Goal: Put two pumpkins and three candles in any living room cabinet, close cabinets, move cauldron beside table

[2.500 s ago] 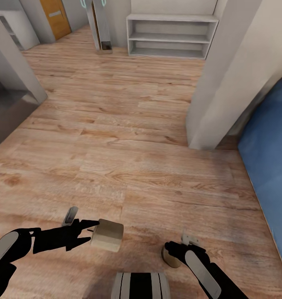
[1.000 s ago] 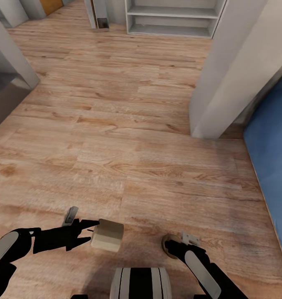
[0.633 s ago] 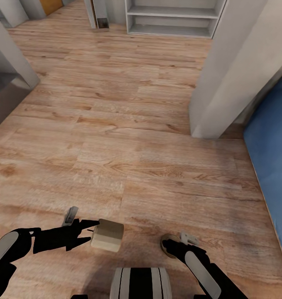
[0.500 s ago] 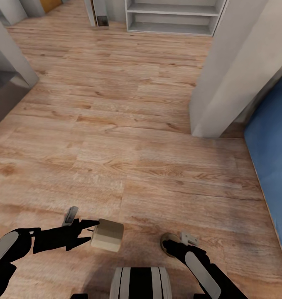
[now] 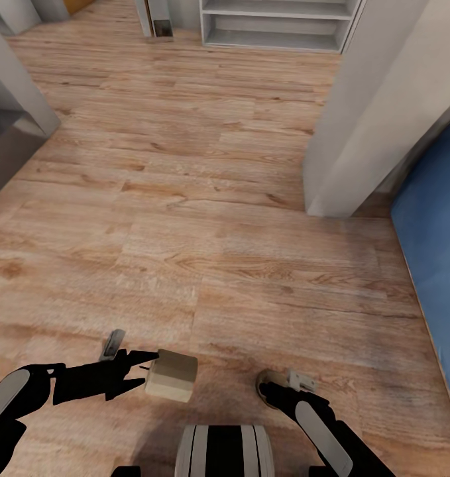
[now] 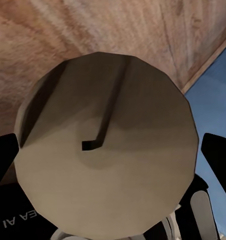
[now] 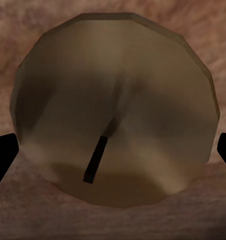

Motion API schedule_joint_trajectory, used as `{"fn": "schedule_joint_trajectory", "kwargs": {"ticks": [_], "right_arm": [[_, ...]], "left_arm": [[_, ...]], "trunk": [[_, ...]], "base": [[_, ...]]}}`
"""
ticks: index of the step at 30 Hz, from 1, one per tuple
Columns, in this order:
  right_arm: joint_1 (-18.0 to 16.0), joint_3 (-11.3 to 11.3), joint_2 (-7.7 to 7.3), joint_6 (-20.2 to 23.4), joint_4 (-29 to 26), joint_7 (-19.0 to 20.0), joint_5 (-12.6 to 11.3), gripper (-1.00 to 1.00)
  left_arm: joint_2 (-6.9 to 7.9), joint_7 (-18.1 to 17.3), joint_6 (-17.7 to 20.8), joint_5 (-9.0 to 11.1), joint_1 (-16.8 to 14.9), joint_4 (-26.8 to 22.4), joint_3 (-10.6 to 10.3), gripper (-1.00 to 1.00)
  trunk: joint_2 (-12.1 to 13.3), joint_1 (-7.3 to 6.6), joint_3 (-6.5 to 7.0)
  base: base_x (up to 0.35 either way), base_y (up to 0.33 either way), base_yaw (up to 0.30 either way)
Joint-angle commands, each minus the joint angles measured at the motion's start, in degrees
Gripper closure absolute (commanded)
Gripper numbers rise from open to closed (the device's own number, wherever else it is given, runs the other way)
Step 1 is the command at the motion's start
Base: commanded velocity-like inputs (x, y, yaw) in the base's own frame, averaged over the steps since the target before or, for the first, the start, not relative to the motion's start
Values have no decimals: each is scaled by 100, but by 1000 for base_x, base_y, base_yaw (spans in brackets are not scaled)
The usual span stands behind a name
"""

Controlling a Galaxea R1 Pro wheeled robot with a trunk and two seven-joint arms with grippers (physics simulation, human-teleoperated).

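Two candles are in hand. In the head view, my left gripper is shut on a pale beige candle held on its side just above the wood floor. My right gripper is shut on a second candle, mostly hidden under the wrist. The left wrist view looks onto a candle's flat beige top with its small dark wick, black fingers at either side. The right wrist view has the other candle's top between dark fingers. Pumpkins, cabinet and cauldron are out of view.
Wood floor stretches ahead. A white wall corner juts in at the right, with a blue piece of furniture beyond it. A white open shelf unit stands at the far end. A grey wall lies to the left.
The whole view has slid forward over the floor, so the shelf and wall corner sit closer and higher in the picture. Both grippers keep their candles, the left one in the same pose, the right one shifted slightly up in the picture.
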Motion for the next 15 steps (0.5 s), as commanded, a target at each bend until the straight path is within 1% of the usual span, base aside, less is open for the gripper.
{"fn": "schedule_joint_trajectory", "kwargs": {"ticks": [1, 11, 14, 15], "right_arm": [[-2, 14, -8, 29, 42, -58, -9, -100], [-2, 14, -8, 29, 47, -58, -4, -100], [-2, 14, -8, 29, 49, -58, 69, -100], [-2, 12, -8, 29, 51, -58, 116, 100]], "left_arm": [[4, 58, -4, 63, -2, -4, -4, 100], [4, 58, -2, 63, -3, -4, -4, 100], [4, 58, -1, 63, -4, -4, -2, 100], [4, 58, -1, 63, -4, -4, -3, 100]], "trunk": [[-1, 0, -4], [-1, 0, -4], [-1, 0, -4], [-1, 0, -4]], "base": [[0, 0, 0], [0, 0, 0], [0, 0, 0], [0, 0, 0]]}}
